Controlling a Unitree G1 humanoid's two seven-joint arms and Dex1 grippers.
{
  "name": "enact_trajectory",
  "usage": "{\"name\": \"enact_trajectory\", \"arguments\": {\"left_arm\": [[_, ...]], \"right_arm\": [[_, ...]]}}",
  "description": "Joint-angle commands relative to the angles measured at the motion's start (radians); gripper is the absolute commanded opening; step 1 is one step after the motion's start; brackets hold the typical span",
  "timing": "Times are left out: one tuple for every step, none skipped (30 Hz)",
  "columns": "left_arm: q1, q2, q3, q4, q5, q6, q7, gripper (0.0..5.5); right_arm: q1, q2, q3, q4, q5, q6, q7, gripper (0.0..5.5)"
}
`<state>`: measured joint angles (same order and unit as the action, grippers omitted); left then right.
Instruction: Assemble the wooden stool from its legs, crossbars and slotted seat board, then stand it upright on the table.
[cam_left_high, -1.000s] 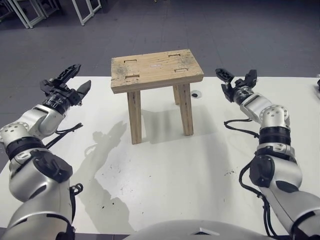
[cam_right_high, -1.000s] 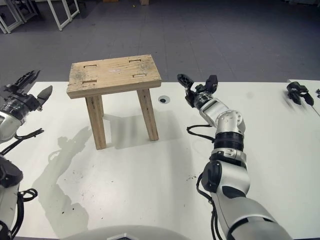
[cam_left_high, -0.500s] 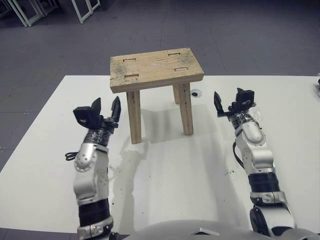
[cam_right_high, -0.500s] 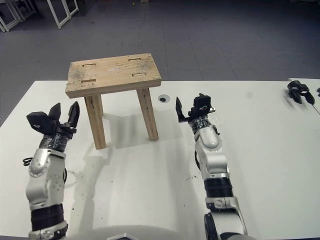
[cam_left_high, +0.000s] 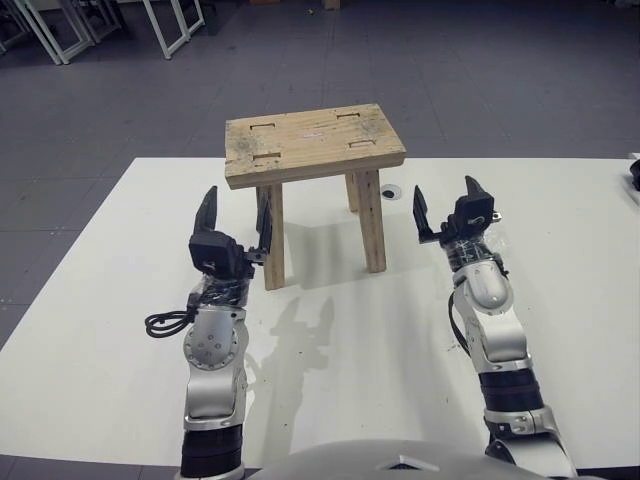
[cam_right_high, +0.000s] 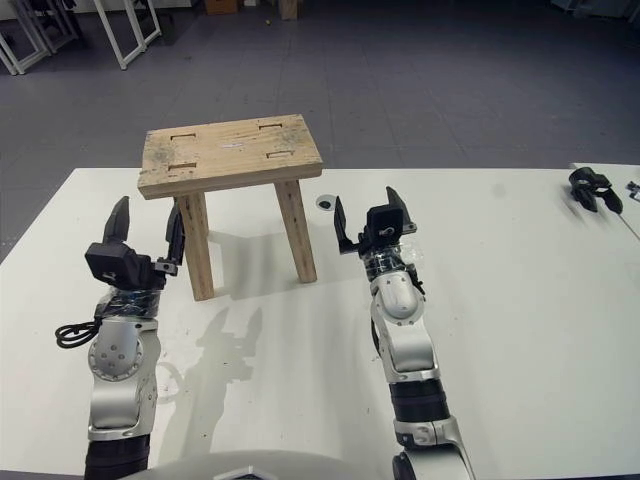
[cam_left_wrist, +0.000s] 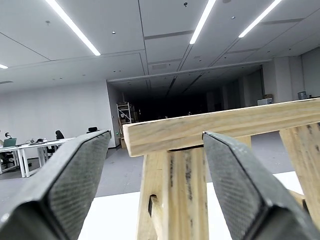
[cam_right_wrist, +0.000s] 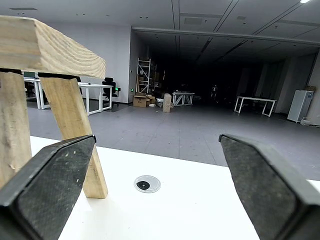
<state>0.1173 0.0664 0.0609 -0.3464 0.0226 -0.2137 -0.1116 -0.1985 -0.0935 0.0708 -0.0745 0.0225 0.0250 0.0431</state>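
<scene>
You have the white table (cam_left_high: 340, 390) in front of you, with the stool (cam_left_high: 315, 143) standing upright on it, close to the far edge and about midway along it. Its legs are down on the surface and its slotted seat is level on top.

Your left gripper (cam_left_high: 236, 196) is wide open and holds nothing. It points up and toward the far edge, just on the near side of the stool's front-left leg. One finger (cam_left_high: 264, 222) overlaps that leg from the head camera, and you cannot tell whether it touches. From the wrist, the leg sits framed between the two pads.

Your right gripper (cam_left_high: 444, 190) is also spread wide and empty. It sits off the stool's right side, clear of the legs.

A black cable (cam_left_high: 165, 322) hangs looped from your left arm. A small black object (cam_right_high: 590, 188) rests at the far right corner. A round port (cam_left_high: 391, 189) is set in the surface near the far edge, between the stool and your right gripper.
</scene>
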Motion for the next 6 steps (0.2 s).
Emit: {"name": "enact_trajectory", "arguments": {"left_arm": [[-0.013, 0.004, -0.005, 0.026, -0.018, 0.016, -0.001, 3.38], [-0.018, 0.006, -0.005, 0.031, -0.022, 0.018, -0.002, 3.38], [-0.026, 0.006, -0.003, 0.039, -0.028, 0.027, -0.001, 3.38], [-0.034, 0.006, -0.001, 0.048, -0.033, 0.033, 0.000, 3.38], [-0.041, 0.007, 0.000, 0.057, -0.036, 0.038, 0.001, 3.38], [-0.048, 0.008, 0.001, 0.068, -0.037, 0.042, 0.001, 3.38]], "right_arm": [[0.005, 0.010, -0.007, -0.013, -0.011, 0.024, -0.006, 4.55], [0.006, 0.011, -0.009, -0.011, -0.011, 0.027, -0.007, 4.55], [0.004, 0.012, -0.013, -0.008, -0.012, 0.030, -0.010, 4.55], [0.002, 0.014, -0.016, -0.005, -0.012, 0.032, -0.011, 4.55], [0.000, 0.016, -0.016, -0.003, -0.013, 0.036, -0.011, 4.55], [-0.002, 0.019, -0.014, -0.002, -0.014, 0.041, -0.010, 4.55]]}}
